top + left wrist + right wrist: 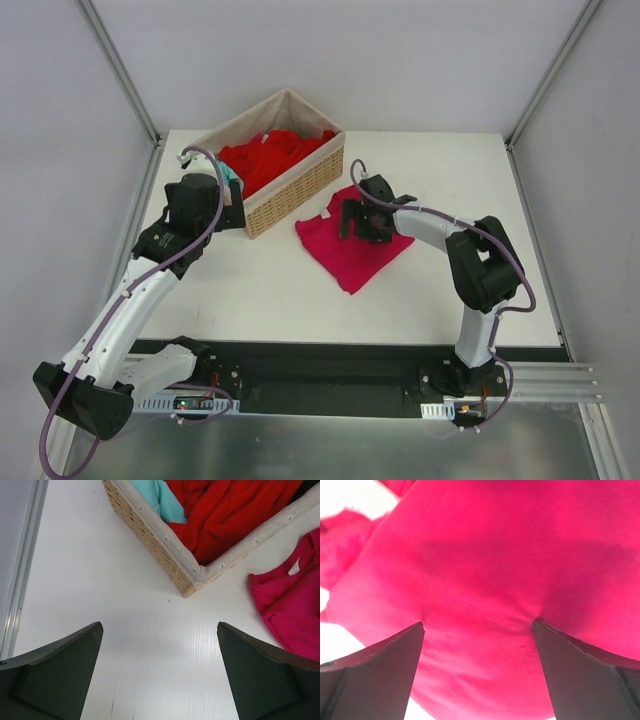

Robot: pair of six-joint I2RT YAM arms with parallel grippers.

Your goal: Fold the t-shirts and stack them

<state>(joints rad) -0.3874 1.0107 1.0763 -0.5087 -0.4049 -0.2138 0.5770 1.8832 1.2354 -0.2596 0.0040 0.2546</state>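
The smooth white table carries all items. The right gripper stands with jaws wide, both dark wedge-shaped fingertips pressing dimples into the magenta-pink soft cloth t-shirt, which lies mostly flat on the table, just right of the basket. A white neck label shows at its collar. The left gripper hangs with jaws wide over bare table, holding nothing, near the basket corner. Farther back sits the woven wicker basket with pale fabric-lined rim. Inside it lie the bright red rumpled t-shirt and a light teal cloth.
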